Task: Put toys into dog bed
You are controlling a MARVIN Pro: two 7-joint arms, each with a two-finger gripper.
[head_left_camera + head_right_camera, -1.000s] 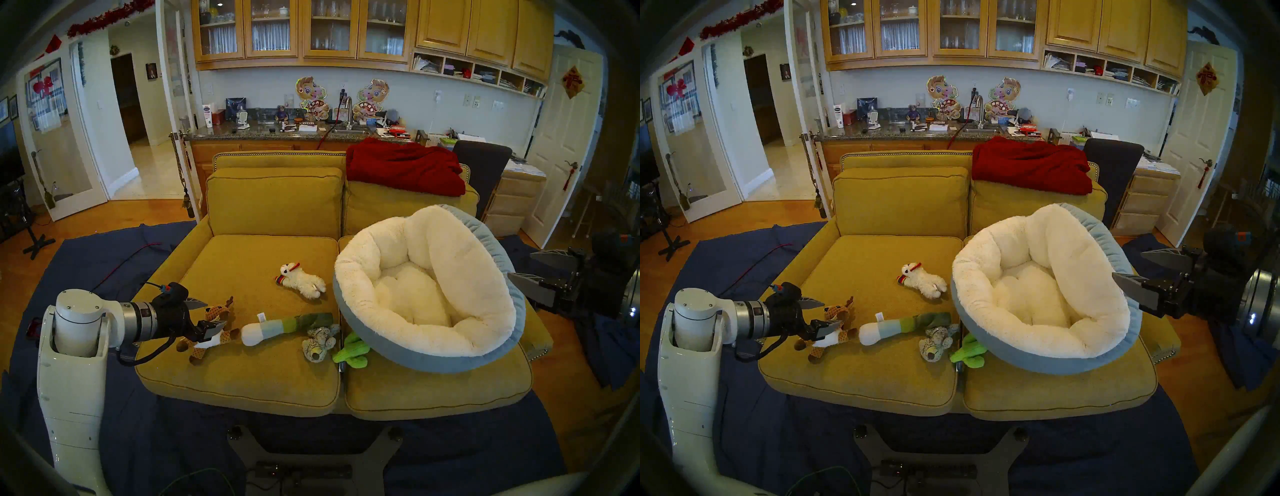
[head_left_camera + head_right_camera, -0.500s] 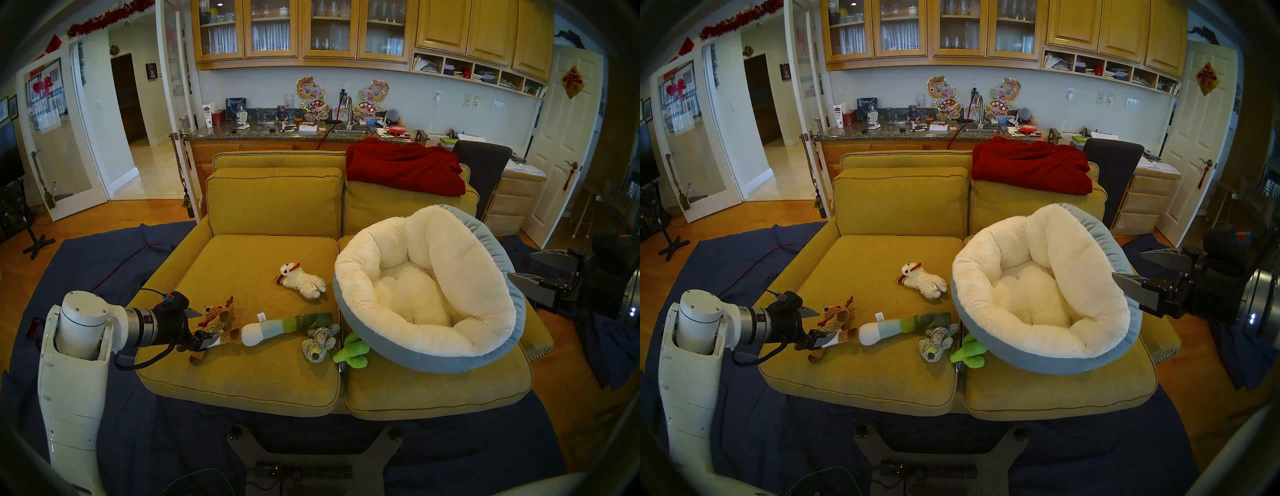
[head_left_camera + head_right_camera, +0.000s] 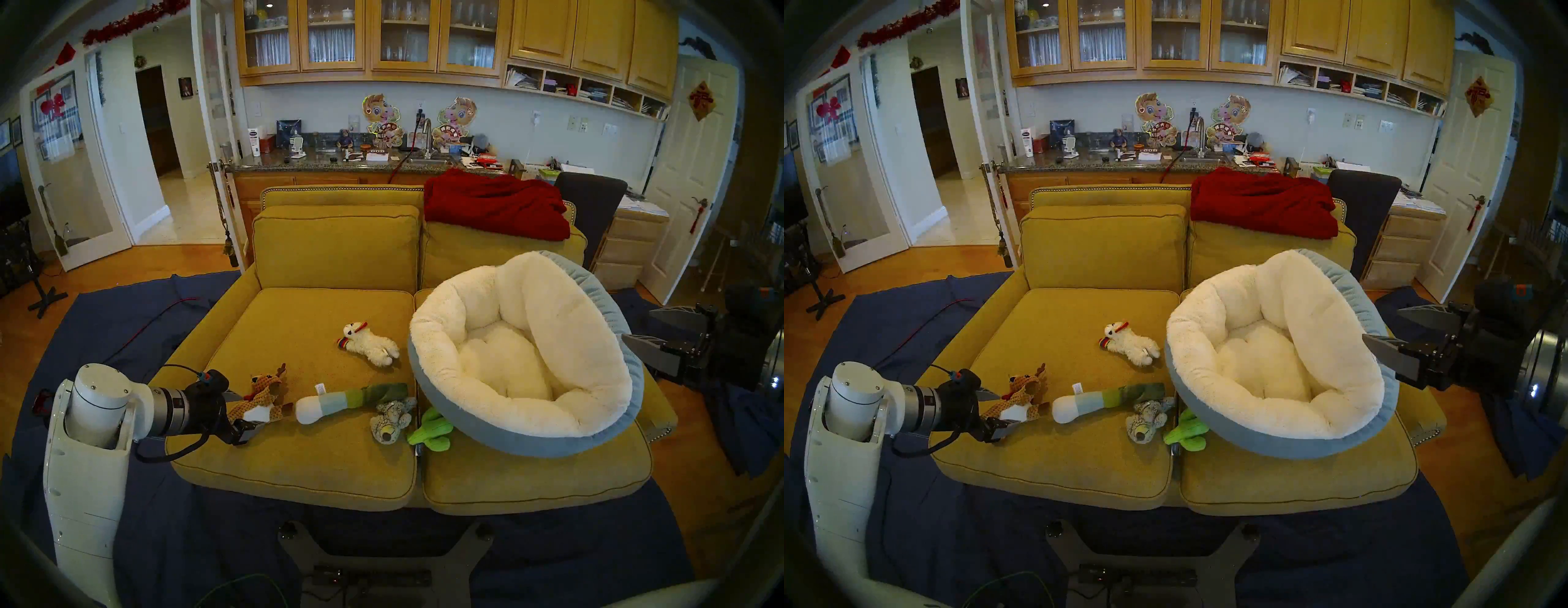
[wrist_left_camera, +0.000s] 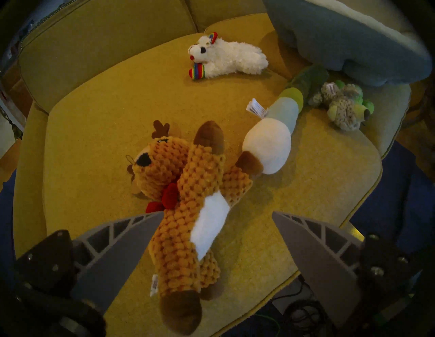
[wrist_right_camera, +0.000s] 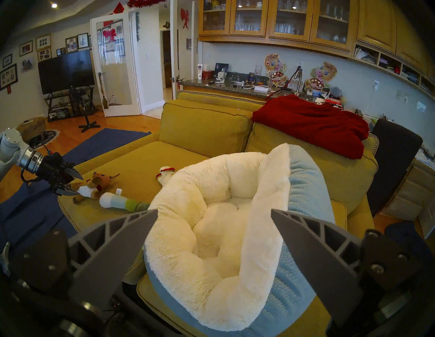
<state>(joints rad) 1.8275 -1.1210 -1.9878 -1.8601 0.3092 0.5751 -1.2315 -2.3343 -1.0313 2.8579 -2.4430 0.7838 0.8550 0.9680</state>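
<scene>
Now we see our left tool (image 4: 215, 217) spread wide astride the brown knitted animal (image 4: 188, 211), not pinching it; our right tool (image 5: 214, 215), also spread, hangs before the dog bed (image 5: 235, 235)

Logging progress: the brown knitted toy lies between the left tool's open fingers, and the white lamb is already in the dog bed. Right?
Not quite. The white lamb still lies on the sofa seat, beside the dog bed, not in it; the head view shows this. The brown knitted toy does lie between the left tool's open fingers, as the left wrist view shows.

No text or label is legible at this resolution
</scene>
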